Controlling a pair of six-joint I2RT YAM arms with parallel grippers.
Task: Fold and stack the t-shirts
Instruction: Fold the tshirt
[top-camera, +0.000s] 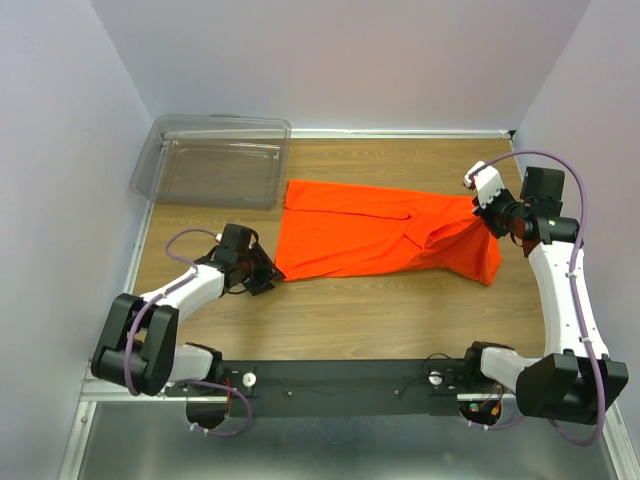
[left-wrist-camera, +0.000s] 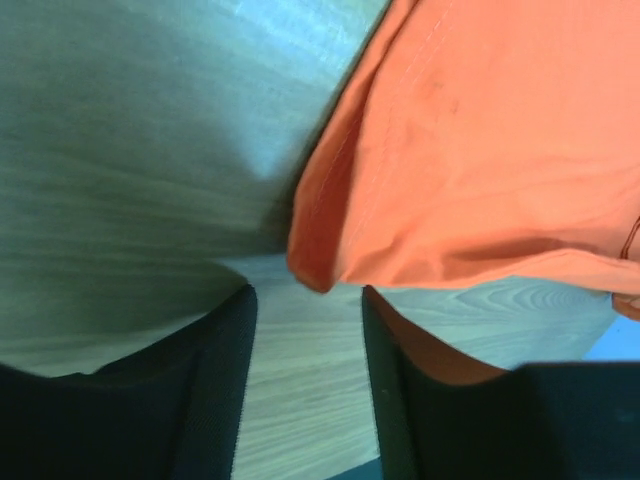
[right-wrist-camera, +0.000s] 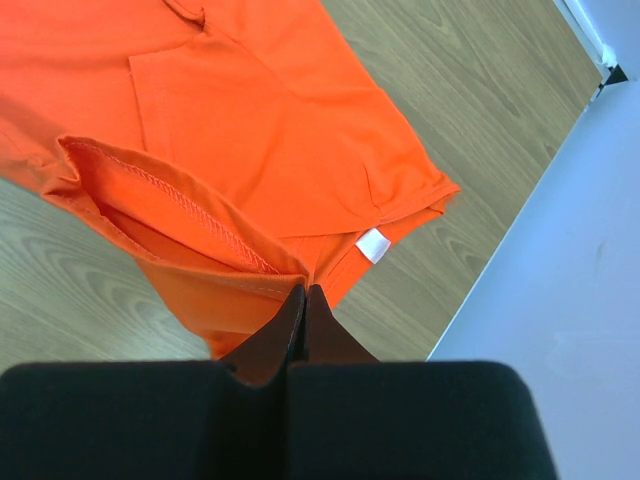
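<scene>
Right gripper (right-wrist-camera: 304, 292): jaws together, pinching the hem of the orange t-shirt (top-camera: 370, 235), which is spread mid-table (top-camera: 400, 310), right end lifted. Left gripper (left-wrist-camera: 305, 300): jaws apart, shirt's near-left corner at the tips, not clamped.

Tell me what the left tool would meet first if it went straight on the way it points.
Most likely the t-shirt: one corner lies just ahead of the open left tool, low on the table. Depth is hard to judge here.

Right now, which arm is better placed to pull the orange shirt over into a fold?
Probably right: the right gripper is shut on a raised edge of the t-shirt. The left gripper stands open beside its corner, gripping nothing.
</scene>
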